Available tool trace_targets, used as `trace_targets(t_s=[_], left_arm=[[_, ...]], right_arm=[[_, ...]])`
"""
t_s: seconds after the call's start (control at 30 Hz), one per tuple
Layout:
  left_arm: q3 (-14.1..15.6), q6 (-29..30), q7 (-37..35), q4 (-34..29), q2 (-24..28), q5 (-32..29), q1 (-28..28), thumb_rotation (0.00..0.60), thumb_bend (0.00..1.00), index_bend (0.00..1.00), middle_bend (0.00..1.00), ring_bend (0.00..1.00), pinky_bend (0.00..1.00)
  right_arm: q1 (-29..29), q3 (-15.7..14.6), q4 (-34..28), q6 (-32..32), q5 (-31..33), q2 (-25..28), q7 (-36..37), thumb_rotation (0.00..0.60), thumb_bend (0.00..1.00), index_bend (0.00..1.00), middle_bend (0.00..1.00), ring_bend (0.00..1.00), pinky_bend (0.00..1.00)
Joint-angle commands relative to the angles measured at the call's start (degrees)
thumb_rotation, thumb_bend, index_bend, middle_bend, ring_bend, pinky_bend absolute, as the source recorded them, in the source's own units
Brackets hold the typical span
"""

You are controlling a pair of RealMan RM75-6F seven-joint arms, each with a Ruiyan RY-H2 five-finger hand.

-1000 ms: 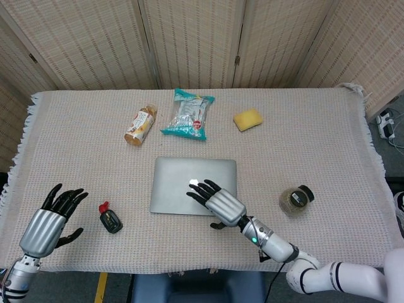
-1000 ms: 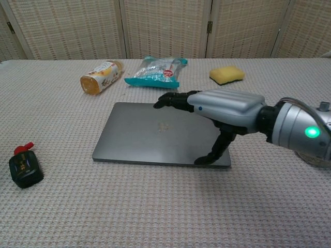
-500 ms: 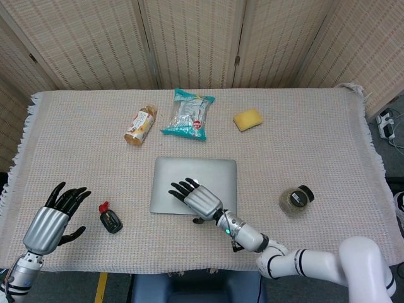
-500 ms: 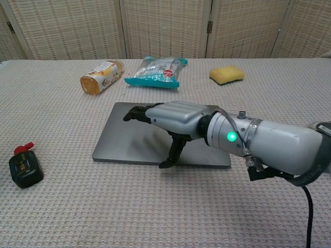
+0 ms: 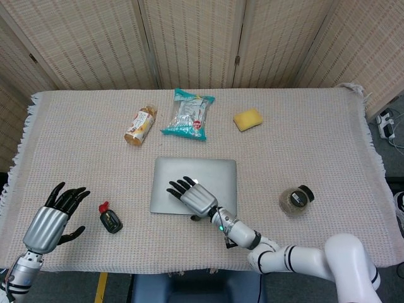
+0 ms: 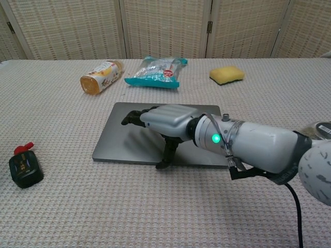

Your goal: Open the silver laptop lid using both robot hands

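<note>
While the silver laptop (image 5: 194, 184) lies closed under the right hand (image 5: 196, 198), fingers spread, thumb at its near edge, left hand (image 5: 48, 222) hangs open, empty, far off. Lid looks stiff, slick, thin; lift at front lip.

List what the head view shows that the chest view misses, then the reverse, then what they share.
Head view only: the left hand, open above the cloth at the near left, and the jar with the black lid in full.

Chest view only: the right hand's thumb reaching down at the laptop's front edge.

Both: the closed silver laptop, the right hand over it, the black bottle, juice bottle, snack bag and sponge.
</note>
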Motion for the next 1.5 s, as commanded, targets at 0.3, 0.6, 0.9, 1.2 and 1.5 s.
trace_targets(t_s=[0.3, 0.6, 0.9, 1.2, 1.5], left_arm=[[0.1, 0.2, -0.6, 0.6, -0.3, -0.5, 0.1, 0.600, 0.24, 0.18, 0.19, 0.20, 0.00], [0.3, 0.3, -1.0, 1.7, -1.3, -0.2, -0.2, 0.600, 0.24, 0.18, 0.19, 0.20, 0.00], [2.0, 0.4, -4.3, 6.9, -5.8, 4.7, -2.1, 0.600, 0.26, 0.19, 0.23, 0.25, 0.07], [5.0, -7.0, -5.8, 9.2, -10.1, 11.6, -9.1, 0.600, 0.36, 0.24, 0.26, 0.25, 0.09], [3.3, -20.1, -0.6, 3.7, -11.6, 8.5, -16.4, 0.600, 0.58, 0.11, 0.13, 0.09, 0.00]], right_arm=[[1.2, -0.2, 0.8, 0.6, 2.5, -0.4, -1.1, 0.600, 0.26, 0.00, 0.00, 0.00, 0.00], [1.9, -0.9, 1.0, 1.8, 2.8, -0.7, -2.1, 0.600, 0.43, 0.00, 0.00, 0.00, 0.00], [1.9, -1.7, -0.3, 5.9, 2.9, -1.0, -7.6, 0.600, 0.55, 0.00, 0.00, 0.00, 0.00], [2.2, -0.9, -4.8, 9.3, 7.6, -0.2, -16.8, 0.600, 0.55, 0.00, 0.00, 0.00, 0.00], [3.0, -0.6, -7.2, 12.0, 11.5, 0.0, -23.2, 0.600, 0.55, 0.00, 0.00, 0.00, 0.00]])
